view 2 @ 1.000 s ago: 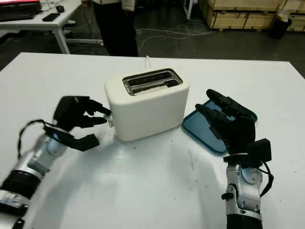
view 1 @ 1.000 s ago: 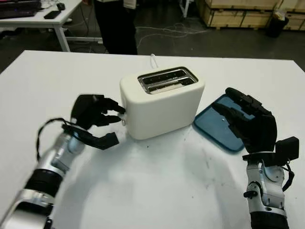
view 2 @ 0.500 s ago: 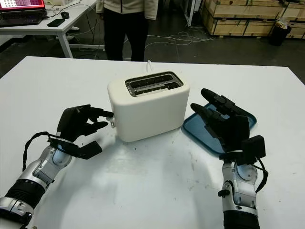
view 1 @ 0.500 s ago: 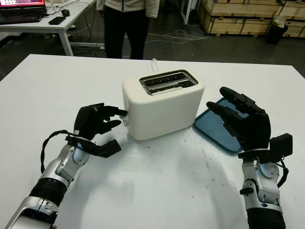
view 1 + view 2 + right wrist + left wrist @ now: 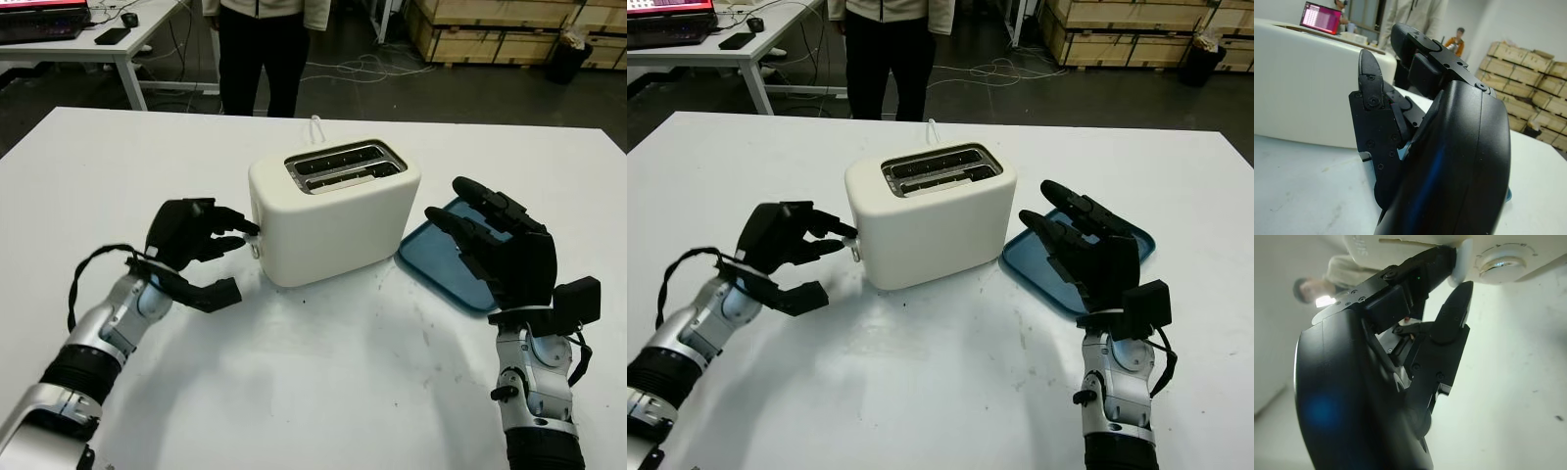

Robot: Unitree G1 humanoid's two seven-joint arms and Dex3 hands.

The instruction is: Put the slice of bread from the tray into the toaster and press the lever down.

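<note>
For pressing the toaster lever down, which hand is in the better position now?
The left hand. Its fingertips are already at the lever on the end of the toaster. The right hand is open over the blue tray, on the opposite side.

Person (image 5: 261, 49) behind table (image 5: 313, 392); laptop (image 5: 664, 8).

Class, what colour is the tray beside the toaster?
Blue; the tray shows best in the left eye view.
</note>
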